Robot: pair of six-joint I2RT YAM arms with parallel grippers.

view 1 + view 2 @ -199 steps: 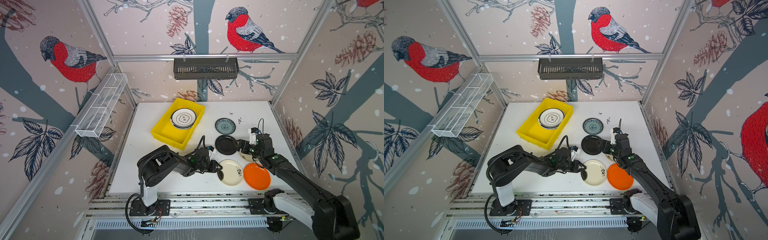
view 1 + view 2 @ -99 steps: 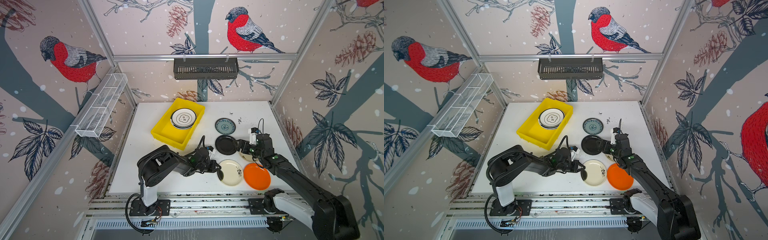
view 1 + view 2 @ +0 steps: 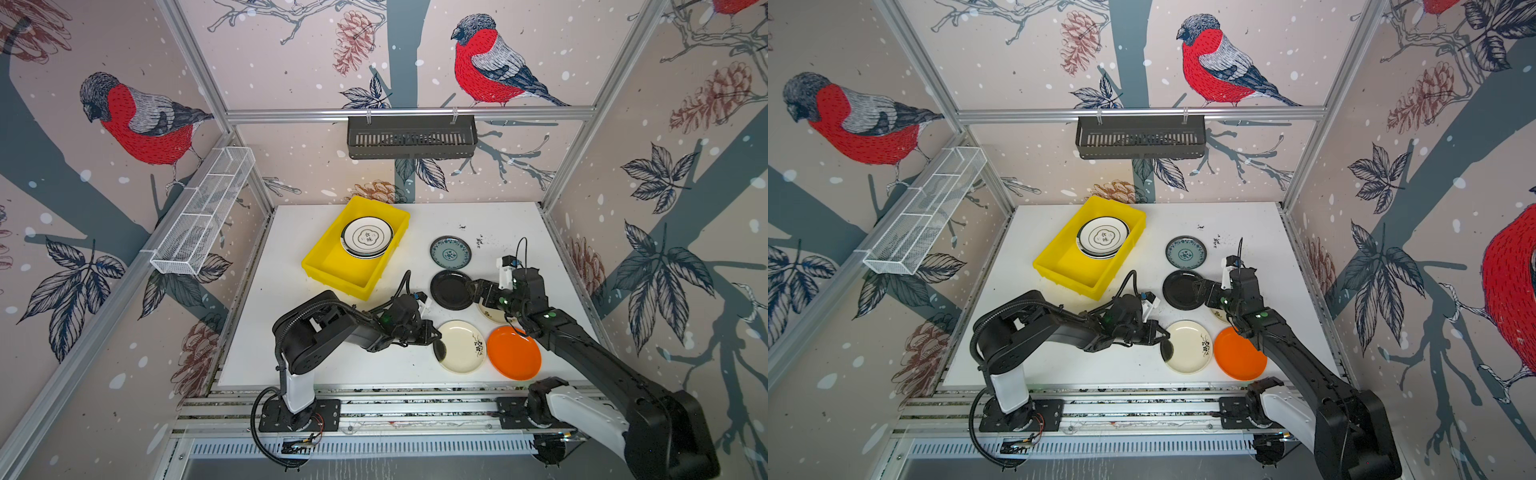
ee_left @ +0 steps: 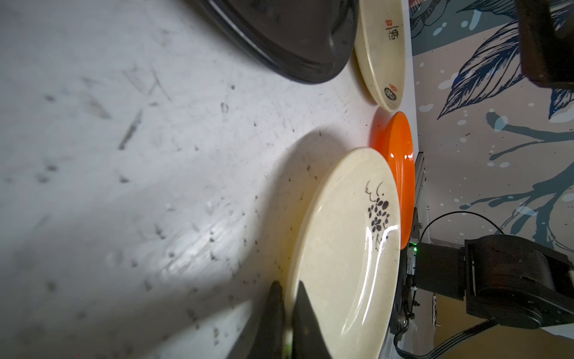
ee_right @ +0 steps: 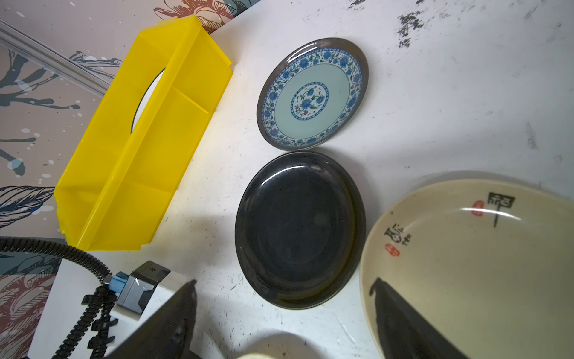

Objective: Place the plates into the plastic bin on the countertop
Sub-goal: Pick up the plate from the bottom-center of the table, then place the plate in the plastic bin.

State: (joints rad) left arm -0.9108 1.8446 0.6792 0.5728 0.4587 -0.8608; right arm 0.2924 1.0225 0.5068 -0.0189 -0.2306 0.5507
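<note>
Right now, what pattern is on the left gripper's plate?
Cream plate, black flower sprig; left wrist view.

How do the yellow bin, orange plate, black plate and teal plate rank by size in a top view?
Largest: yellow bin
Then: orange plate
Smallest: black plate and teal plate, alike in size; unranked.

White countertop (image 3: 519, 224) w/ yellow bin (image 3: 334, 279), teal plate (image 3: 450, 252), black plate (image 3: 451, 289), floral plate (image 3: 463, 347), orange plate (image 3: 514, 352), lettered plate (image 5: 466, 264)
</note>
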